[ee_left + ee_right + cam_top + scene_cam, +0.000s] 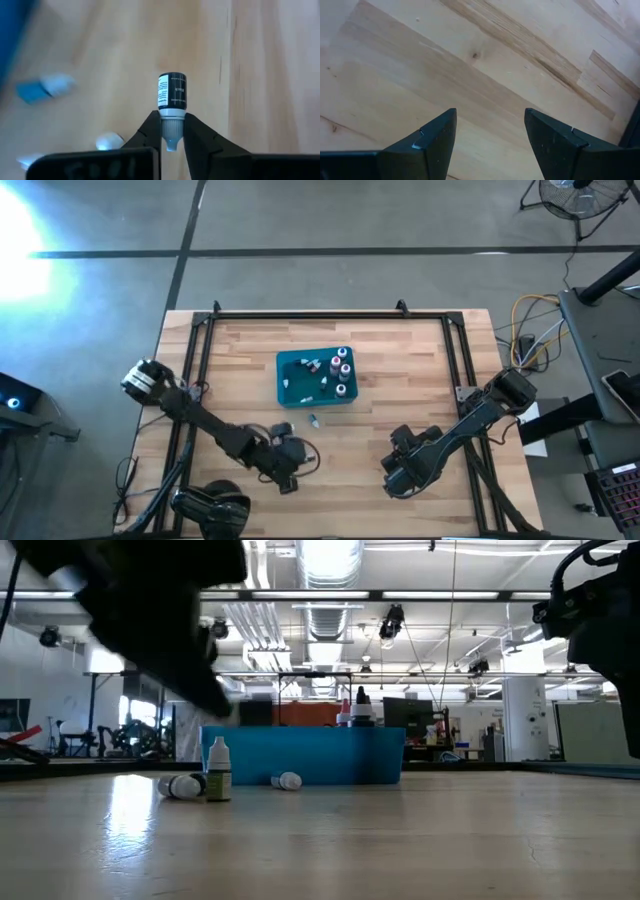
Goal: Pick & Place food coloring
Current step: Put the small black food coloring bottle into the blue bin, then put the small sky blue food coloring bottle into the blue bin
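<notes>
The teal bin (300, 370) stands mid-table with several food coloring bottles (340, 368) in it. More bottles are on the wood in front of it: one upright (218, 772), two lying (180, 785) (288, 780). My left gripper (172, 125) is near the table's front, left of centre (284, 442), and is shut on a dark-bodied bottle (172, 92) with a pale cap. My right gripper (490, 135) hovers open over bare wood near the front right (395, 470). My left gripper pinches the dark bottle by its pale cap (172, 116), one finger (150, 127) on each side. The fingers lie along the bottle, whose dark labelled body sticks out beyond the fingertips. In the low view the arm is well above the table, so the bottle appears lifted clear.
A blue bottle (42, 87) and a pale cap (109, 141) lie on the wood close to the left gripper. A black frame rail (320, 315) borders the table's far and side edges. Bare wood stretches across the front right of the table (350, 490).
</notes>
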